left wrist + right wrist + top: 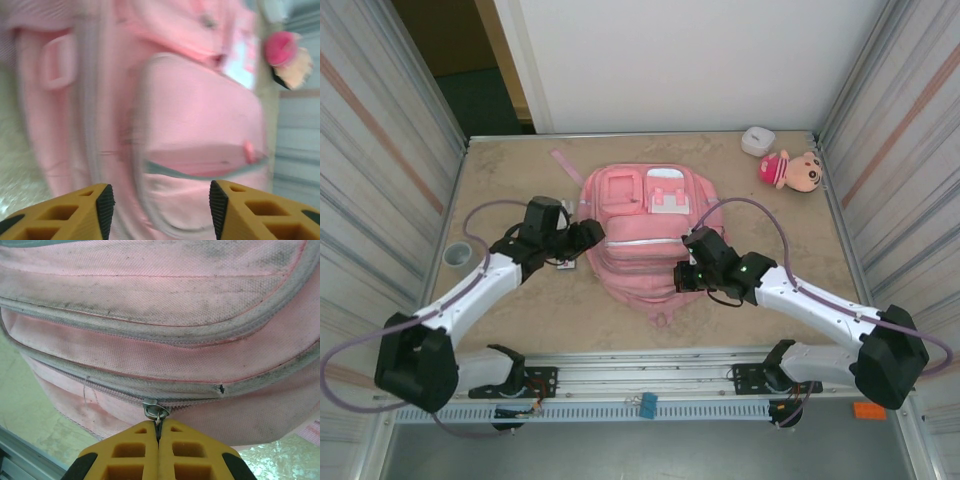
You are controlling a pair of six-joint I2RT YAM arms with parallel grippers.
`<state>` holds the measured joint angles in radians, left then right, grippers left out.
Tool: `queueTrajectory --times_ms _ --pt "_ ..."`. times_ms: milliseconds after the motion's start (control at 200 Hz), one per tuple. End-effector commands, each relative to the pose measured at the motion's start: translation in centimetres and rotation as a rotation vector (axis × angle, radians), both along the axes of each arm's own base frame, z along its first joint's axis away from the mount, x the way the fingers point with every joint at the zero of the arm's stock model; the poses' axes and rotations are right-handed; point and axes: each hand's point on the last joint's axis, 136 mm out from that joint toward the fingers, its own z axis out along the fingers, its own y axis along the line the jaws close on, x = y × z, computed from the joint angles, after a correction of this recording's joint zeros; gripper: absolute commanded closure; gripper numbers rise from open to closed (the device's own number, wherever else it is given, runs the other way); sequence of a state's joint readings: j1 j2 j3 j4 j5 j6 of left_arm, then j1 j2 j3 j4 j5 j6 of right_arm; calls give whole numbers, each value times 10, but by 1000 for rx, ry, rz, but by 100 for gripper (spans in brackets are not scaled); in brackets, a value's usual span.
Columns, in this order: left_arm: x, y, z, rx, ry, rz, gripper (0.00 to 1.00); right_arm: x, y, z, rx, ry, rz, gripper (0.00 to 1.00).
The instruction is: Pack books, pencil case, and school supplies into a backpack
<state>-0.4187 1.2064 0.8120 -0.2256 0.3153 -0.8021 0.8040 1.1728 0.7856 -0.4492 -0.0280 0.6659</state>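
Observation:
The pink backpack lies flat in the middle of the table, front pockets up. My left gripper hovers at its left side, open with nothing between its fingers; pink pocket fabric lies beyond them, blurred. At the backpack's lower right edge, my right gripper is shut on a metal zipper pull, pinched at its fingertips on a grey-edged zipper across the backpack. The books, pencil case and school supplies can't be clearly made out; small white items lie partly hidden under my left arm.
A small plush doll with a pink striped body and a small white object lie at the far right corner. A grey ring sits at the table's left edge. Striped walls close both sides.

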Motion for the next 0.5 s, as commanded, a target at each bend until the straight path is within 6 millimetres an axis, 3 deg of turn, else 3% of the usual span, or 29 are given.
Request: queueTrajectory --times_ms 0,130,220,391,496 --pt "3 -3 36 145 -296 -182 44 -3 7 4 21 -11 52 100" --pt "3 -17 55 227 -546 -381 42 -1 7 5 53 -12 49 100" --pt "-8 -39 65 268 -738 -594 41 0 7 5 73 -9 42 100" --pt "-57 -85 47 367 -1003 -1089 30 1 4 6 95 -9 31 100" --pt "-67 -101 31 382 -1024 -1233 29 2 3 6 105 -7 26 100"
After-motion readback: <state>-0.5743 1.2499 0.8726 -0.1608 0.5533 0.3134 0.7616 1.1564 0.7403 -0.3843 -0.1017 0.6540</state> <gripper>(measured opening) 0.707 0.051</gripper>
